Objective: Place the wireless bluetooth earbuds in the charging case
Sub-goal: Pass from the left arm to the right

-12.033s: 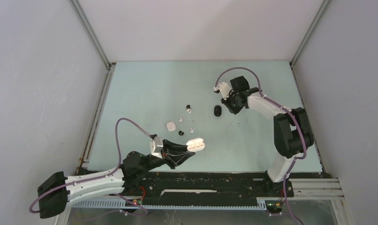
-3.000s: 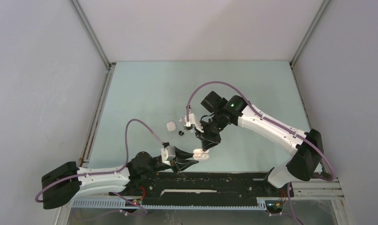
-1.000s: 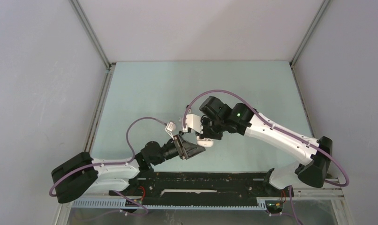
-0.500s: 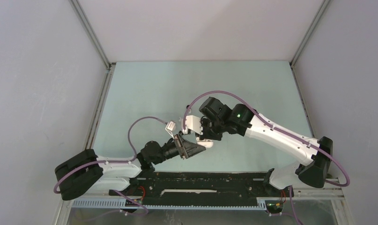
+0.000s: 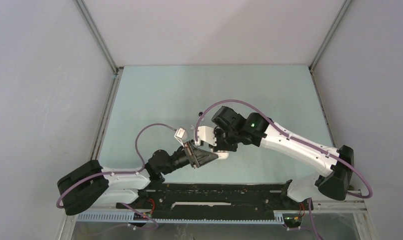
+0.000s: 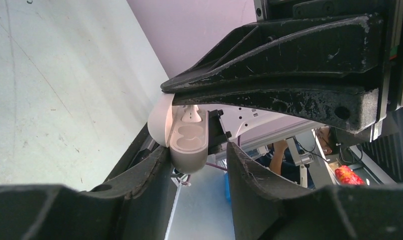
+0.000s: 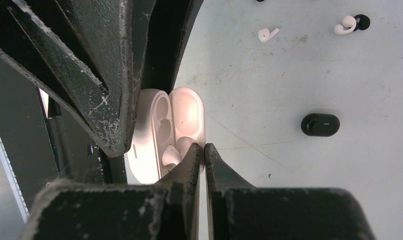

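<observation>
Reaching inward | both arms meet low | right end effector seemingly grips charging case (image 7: 162, 132)

The left gripper (image 5: 209, 157) and right gripper (image 5: 221, 148) meet over the pale green table (image 5: 154, 95), at a white case (image 5: 221, 155).

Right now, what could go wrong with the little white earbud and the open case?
The right gripper pinches the open white case only by its edge, so a push might twist it loose. The left gripper is open around the case with the earbud in it; the bud looks only partly seated and might pop out.
</observation>
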`<state>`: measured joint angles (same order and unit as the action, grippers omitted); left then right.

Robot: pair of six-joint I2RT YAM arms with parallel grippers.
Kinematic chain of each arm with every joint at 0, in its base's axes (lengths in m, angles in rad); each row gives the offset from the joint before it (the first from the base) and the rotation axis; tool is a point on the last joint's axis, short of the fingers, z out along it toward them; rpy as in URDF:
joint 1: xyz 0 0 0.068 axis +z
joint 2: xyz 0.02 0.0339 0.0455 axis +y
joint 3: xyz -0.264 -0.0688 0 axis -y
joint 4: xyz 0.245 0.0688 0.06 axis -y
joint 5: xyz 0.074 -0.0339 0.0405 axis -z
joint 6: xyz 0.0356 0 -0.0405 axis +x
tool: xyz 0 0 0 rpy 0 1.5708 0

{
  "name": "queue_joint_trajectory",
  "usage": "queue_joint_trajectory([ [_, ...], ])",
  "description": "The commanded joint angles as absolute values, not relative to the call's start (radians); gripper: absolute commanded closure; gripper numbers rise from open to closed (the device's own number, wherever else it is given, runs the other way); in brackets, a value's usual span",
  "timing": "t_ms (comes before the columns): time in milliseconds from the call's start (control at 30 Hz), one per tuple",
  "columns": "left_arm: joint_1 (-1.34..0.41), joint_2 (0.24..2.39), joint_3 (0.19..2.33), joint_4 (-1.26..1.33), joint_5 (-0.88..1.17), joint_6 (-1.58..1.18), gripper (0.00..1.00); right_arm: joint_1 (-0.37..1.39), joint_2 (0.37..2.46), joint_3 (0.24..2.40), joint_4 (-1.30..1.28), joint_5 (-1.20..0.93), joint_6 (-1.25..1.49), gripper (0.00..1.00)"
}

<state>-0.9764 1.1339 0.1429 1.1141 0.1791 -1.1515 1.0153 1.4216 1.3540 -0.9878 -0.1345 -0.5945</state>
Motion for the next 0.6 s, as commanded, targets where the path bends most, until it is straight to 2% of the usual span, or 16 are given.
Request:
queue_joint_trajectory([
  [0,-0.971,1.144,0.157,1.143,0.210,-1.145,0.53,1.024,1.404,1.359,-0.961,-0.115,-0.604,0.95],
  [567,-0.971,1.194,0.162,1.188,0.224,-1.140,0.61,1.027,1.407,1.357,-0.962,-0.113,-0.603,0.95],
])
